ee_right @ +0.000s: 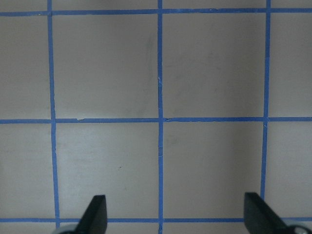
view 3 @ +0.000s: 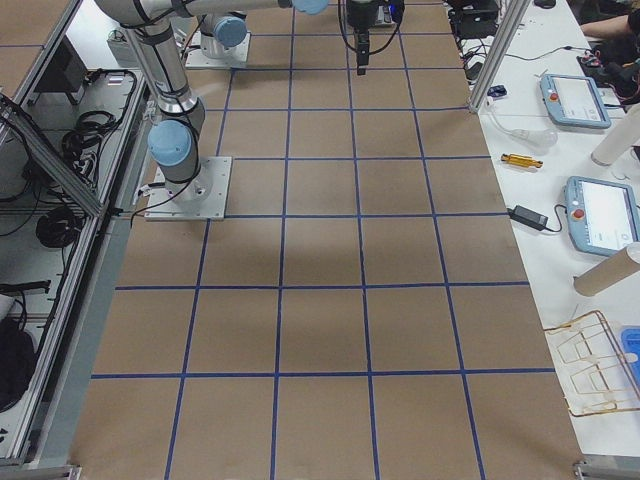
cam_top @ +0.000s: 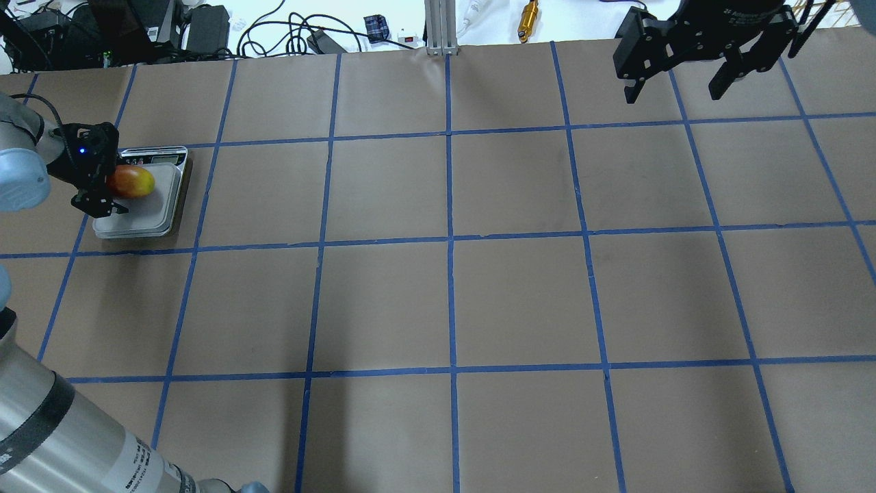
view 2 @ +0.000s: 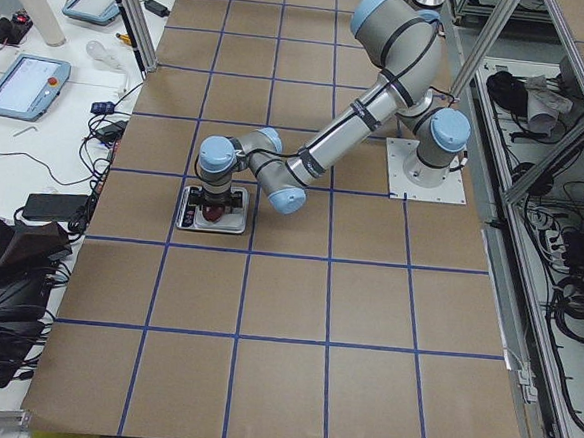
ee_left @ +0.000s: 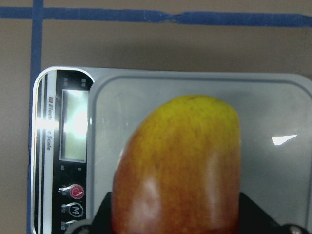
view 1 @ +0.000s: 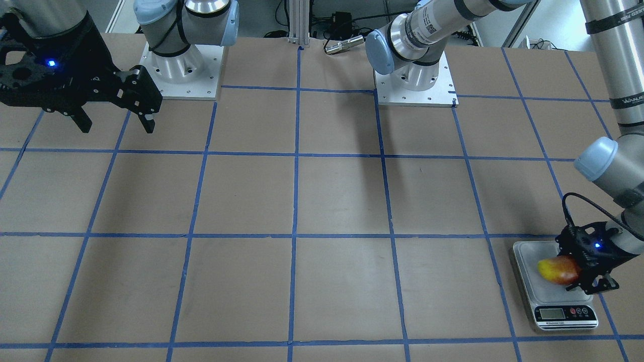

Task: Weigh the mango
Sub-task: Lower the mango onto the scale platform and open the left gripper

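Note:
The mango [view 1: 556, 270], yellow at one end and red-orange at the other, is over the platform of the white digital scale [view 1: 523, 251] near the table's edge. My left gripper [view 1: 574, 270] is opening around the mango's red end. In the left wrist view the mango [ee_left: 180, 161] fills the space between the fingers above the scale [ee_left: 273, 97]. I cannot tell whether it rests on the platform. In the overhead view the mango [cam_top: 133, 181] is over the scale [cam_top: 137, 226] beside my left gripper [cam_top: 109, 181]. My right gripper [view 1: 116, 120] is open and empty, high over the far corner.
The brown table [cam_top: 452, 294] is marked with blue tape in a grid. Both arm bases [view 1: 181, 70] stand on white plates at the robot's side. Cables and tools [cam_top: 527, 17] lie beyond the table's far edge. My right gripper [ee_right: 176, 217] looks down on bare table.

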`<state>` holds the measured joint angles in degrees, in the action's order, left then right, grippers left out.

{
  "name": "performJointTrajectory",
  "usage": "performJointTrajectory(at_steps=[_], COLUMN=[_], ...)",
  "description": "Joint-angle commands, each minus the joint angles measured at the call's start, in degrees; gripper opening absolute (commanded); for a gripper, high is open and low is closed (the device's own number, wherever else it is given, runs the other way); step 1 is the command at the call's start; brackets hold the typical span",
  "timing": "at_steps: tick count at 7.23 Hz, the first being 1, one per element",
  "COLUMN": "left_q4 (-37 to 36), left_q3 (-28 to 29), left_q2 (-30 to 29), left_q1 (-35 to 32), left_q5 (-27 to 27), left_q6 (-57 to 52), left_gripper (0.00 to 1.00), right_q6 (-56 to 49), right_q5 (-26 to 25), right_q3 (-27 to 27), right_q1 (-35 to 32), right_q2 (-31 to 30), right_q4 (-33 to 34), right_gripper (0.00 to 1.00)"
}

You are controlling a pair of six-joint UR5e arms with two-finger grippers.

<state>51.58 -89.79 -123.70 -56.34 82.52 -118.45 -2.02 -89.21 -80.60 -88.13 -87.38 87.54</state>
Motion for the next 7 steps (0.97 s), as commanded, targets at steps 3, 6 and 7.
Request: performJointTrajectory(at_steps=[3,6,7], left_q4=[10.2,26.1,31.5], left_q3=[0.7,0.8,0.6], left_q2=[8.2,21.0,25.8], left_q1=[0.3,0.4,0.4], left_q5=[0.3,1.2,2.3], left_q6=[1.6,8.1,11.9], left_gripper=[1.00,1.00,1.00], right_q6=[0.0,0.0,0.0], right_q5=[0.0,0.0,0.0], right_q3=[0.0,0.0,0.0], right_q1=[0.0,0.1,0.1], right_q2=[-0.1,-0.1,0.0], right_q4=[0.0,0.0,0.0], right_gripper=[1.00,1.00,1.00])
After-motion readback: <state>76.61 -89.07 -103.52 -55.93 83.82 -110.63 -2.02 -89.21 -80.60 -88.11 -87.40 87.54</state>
